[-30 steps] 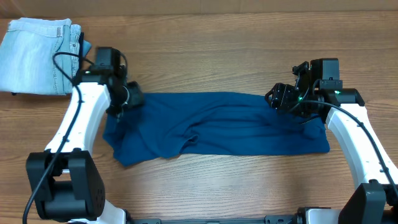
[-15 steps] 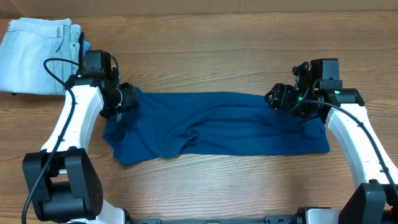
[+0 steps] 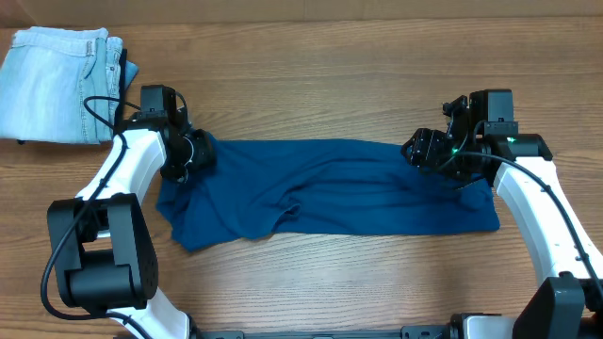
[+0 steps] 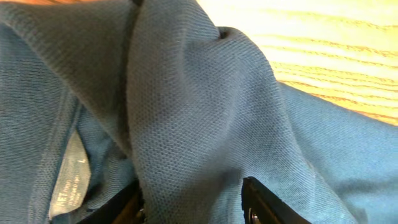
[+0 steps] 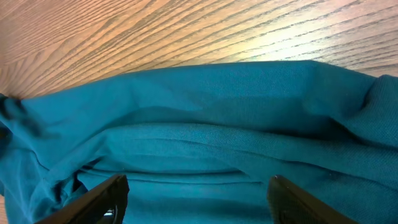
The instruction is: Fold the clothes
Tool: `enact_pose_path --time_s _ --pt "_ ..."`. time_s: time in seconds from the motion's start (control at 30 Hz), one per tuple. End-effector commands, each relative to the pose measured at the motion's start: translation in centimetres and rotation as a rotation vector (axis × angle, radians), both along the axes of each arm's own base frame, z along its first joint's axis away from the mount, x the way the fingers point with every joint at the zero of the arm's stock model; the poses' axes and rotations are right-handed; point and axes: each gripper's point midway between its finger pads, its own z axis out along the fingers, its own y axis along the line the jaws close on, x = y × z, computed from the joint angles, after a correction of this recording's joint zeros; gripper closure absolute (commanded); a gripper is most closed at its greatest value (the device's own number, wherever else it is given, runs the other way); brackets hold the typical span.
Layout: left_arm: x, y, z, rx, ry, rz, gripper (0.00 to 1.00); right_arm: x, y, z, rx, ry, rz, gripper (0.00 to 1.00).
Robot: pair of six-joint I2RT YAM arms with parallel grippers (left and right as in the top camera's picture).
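Two dark fingertips [image 4: 258,199] of the left gripper [image 4: 193,202] stand on either side of a raised ridge of knit at the collar [image 4: 186,93] of a deep teal-blue, short-sleeved knit polo shirt [image 3: 330,193]. A white size label [image 4: 71,180] shows just to the left. The wrist view does not show whether the fingers have pinched that ridge or merely flank it. The right gripper [image 5: 199,196] hangs over the shirt's far right edge with its fingers spread wide and nothing between them, the cloth lying loose beneath.

The polo shirt stretches across the middle of the light-brown wooden table [image 3: 311,75] as a long band running left to right, with its collar end at the left gripper and its other end by the right. Its surface is rumpled, with slanting creases through the middle and an uneven bulge at the near left corner. A folded pair of pale light-blue denim jeans [image 3: 57,85] sits at the far left corner, apart from the shirt.

The job looks partly done at best. The garment appears narrowed lengthwise but not squared up. What seems left is to smooth the band and bring one end over the other — perhaps more than once — to make a compact stack.
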Motion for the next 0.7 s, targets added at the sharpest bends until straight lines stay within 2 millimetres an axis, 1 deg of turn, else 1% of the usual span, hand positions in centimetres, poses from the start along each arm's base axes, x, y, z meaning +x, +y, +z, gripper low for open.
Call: enact_pose_path --time_s 0.0,0.13,0.33,0.43,0.57,0.67 --pt "0.7 -0.5 0.7 -0.029 -0.027 -0.022 0.52 0.6 -0.2 0.4 -0.009 -0.017 -0.006 0.25" --pt "1.8 -0.5 1.7 -0.031 -0.06 -0.025 0.53 0.6 -0.2 0.4 -0.009 -0.016 -0.006 0.25" --pt "3.5 -0.2 3.3 -0.029 -0.119 -0.02 0.65 0.6 -0.2 0.4 -0.009 -0.016 -0.006 0.25" --pt "4.0 -0.1 3.9 -0.038 -0.134 -0.018 0.66 0.6 -0.2 0.4 -0.009 -0.016 -0.006 0.25" --pt "3.0 -0.2 3.3 -0.03 -0.1 -0.049 0.65 0.5 -0.2 0.4 -0.009 -0.016 -0.006 0.24" --pt "1.7 -0.2 2.7 -0.02 -0.052 -0.078 0.65 0.6 -0.2 0.4 -0.009 -0.016 -0.006 0.25"
